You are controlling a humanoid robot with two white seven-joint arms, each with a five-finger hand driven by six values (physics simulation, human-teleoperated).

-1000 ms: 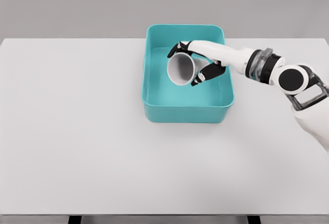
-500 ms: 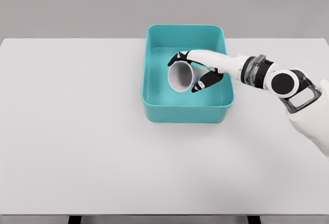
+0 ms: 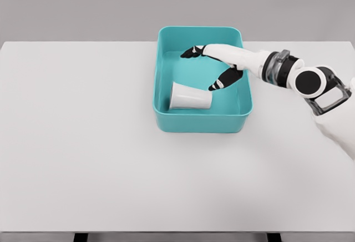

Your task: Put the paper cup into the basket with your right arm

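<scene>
Since the white tabletop (image 3: 83,142) carries the teal plastic basket (image 3: 202,122), the white paper cup (image 3: 190,96) lies inside on its side, axis left-right, just below-left of my right hand (image 3: 213,67), fingers spread, released.

White table (image 3: 111,159), plain grey wall (image 3: 83,6) behind, even light

We find no readable text, label, brand, number or sign anywhere: the paper cup (image 3: 190,97) is plain white, the teal basket (image 3: 202,123) carries no marking, and the right hand (image 3: 216,67) and the white table (image 3: 111,159) show none either
</scene>
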